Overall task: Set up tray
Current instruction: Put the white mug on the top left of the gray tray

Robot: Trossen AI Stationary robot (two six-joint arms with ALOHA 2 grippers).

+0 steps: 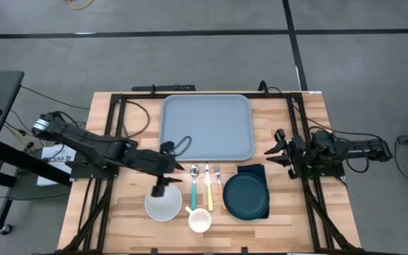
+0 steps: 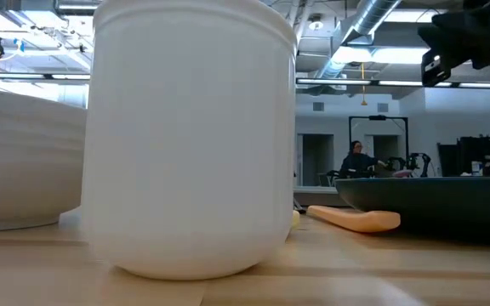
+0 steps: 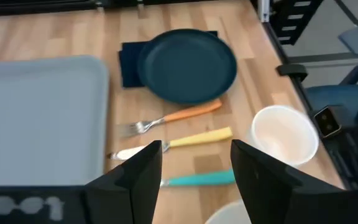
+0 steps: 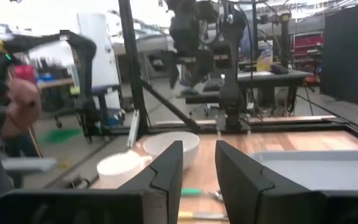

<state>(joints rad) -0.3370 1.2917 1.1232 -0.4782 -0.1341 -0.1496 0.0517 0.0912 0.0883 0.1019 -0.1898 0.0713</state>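
Tray (image 1: 206,127) is smooth grey-blue plastic, rectangular w/ rounded corners + raised rim; sits bare at the back-middle of the wood-plank tabletop (image 1: 119,212); left pincer (image 1: 159,191) hangs partly open over a white bowl (image 1: 163,205); right pincer (image 1: 273,156) parked near tray's right edge, narrow gap, holding nothing.

Both arms are dark, nearly black, built of chunky jointed segments. The left arm (image 1: 98,150) ends at its far-left base in a pale silver-grey cap, and a thin black cable loops out near its wrist. The right arm (image 1: 338,150) is shorter in outline, a dense cluster of black housings with black cables trailing off to the right. Each gripper carries two flat, matte black fingers (image 3: 135,180) with angular, faceted edges; the right pair (image 4: 166,168) shows the same blocky shape.
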